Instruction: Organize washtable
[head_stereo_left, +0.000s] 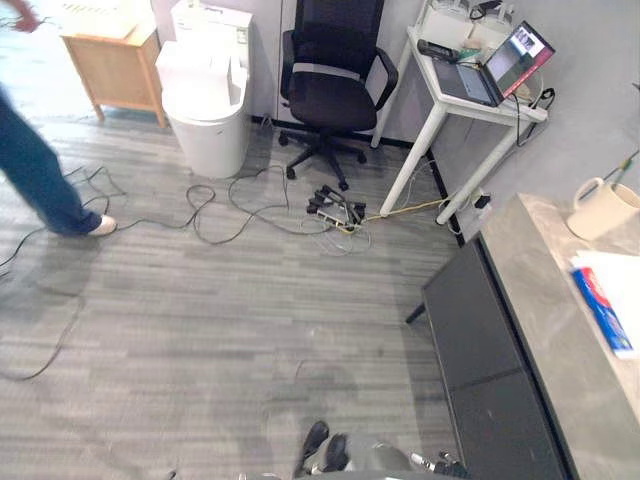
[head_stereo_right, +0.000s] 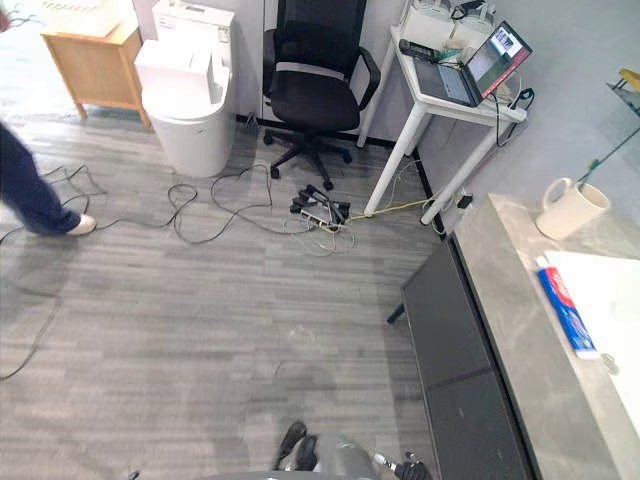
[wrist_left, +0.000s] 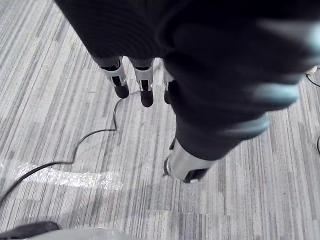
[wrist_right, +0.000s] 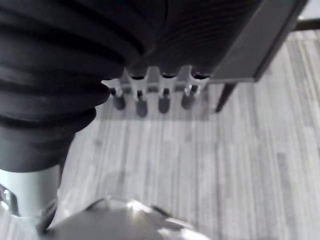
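While the left hand (wrist_left: 145, 92) and right hand (wrist_right: 141, 102) hang empty with relaxed fingers over the floor, the mug (head_stereo_right: 568, 208) and toothpaste tube (head_stereo_right: 566, 310) sit untouched on the worktop (head_stereo_right: 500, 290); organizing seems not yet begun.

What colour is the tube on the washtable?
The tube is mostly blue with a red patch; the right eye view shows it best.

Floor (head_stereo_left: 200, 320): grey striped planks, loose cables running to a power strip (head_stereo_left: 335, 208). Wall (head_stereo_left: 590, 130) pale grey. Along the far side: wooden cabinet (head_stereo_left: 112, 62), white toilet (head_stereo_left: 205, 100), black office chair (head_stereo_left: 332, 85), white desk (head_stereo_left: 440, 100) carrying an open laptop (head_stereo_left: 500, 68). Near right: grey stone tabletop (head_stereo_left: 545, 300) above a dark cabinet front (head_stereo_left: 470, 340).
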